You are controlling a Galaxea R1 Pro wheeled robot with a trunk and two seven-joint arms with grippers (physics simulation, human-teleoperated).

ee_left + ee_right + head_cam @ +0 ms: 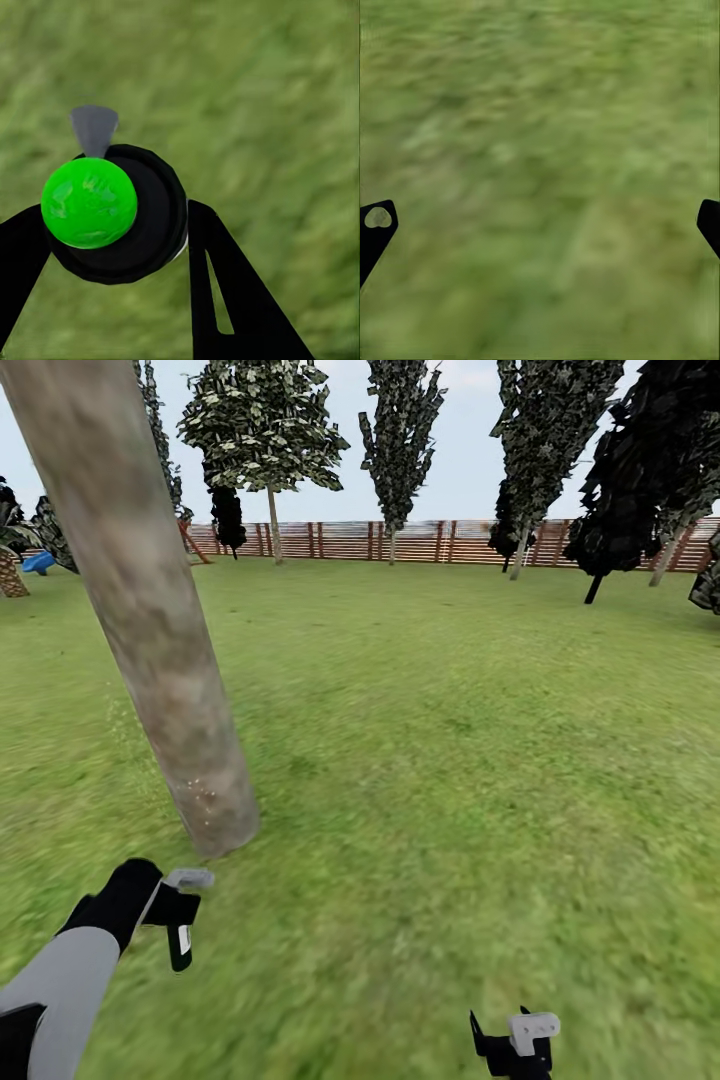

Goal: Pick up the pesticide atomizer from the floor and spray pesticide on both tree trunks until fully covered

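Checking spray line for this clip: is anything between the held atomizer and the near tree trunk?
Nothing visible. In the head view the left gripper holds the pesticide atomizer just short of the tree trunk; only open lawn lies between them. Whitish specks already dot the trunk's base.

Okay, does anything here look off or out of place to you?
Nothing looks broken or spilled. The near tree trunk leans markedly, and whitish specks dot its base. The left gripper holds the pesticide atomizer; the right gripper hangs open over the lawn.
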